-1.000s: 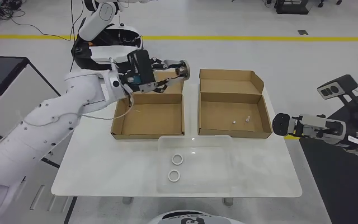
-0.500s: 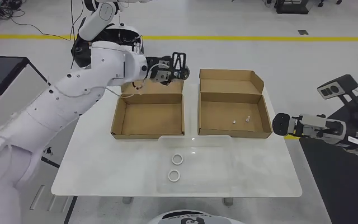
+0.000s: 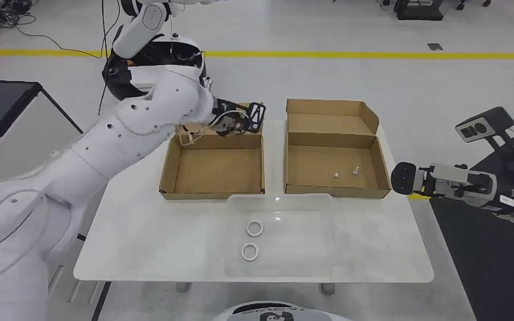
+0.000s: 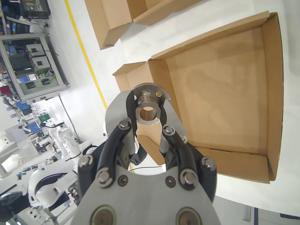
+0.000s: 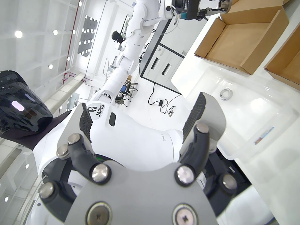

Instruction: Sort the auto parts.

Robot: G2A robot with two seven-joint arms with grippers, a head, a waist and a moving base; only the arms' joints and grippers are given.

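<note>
Count with me: two open cardboard boxes, one clear tray, two white rings, two small pale parts, and one metal piece in the air.

The left box [image 3: 213,170] and the right box [image 3: 317,167] sit side by side on the white table [image 3: 132,241], with the clear tray [image 3: 309,241] just in front of them. Both rings lie in the tray, one [image 3: 254,228] just beyond the other [image 3: 250,252]. The two small pale parts [image 3: 336,172] [image 3: 353,169] lie close together on the right box's floor, too small to identify.

Your left gripper [image 4: 146,115] has its jaws clamped on the flanged bushing [image 4: 150,94]. It is a dull silver sleeve with an open round bore and a wider flange behind it, and at least two holes go through that flange. It hangs above the far edge of the left box, clear of the cardboard.

From the top view you get that gripper [image 3: 245,116] at the box's back wall, but the part itself is hard to make out there. The left wrist view gives you the bore and the holes. The right wrist view shows the grasp side-on: the gripper [image 5: 216,1] with the bushing [image 5: 225,1] poking out of its tip.

Your right gripper [image 5: 143,111] has its jaws spread wide with nothing between them. The top view places it [image 3: 399,176] off the table's right edge, level with the right box.
</note>
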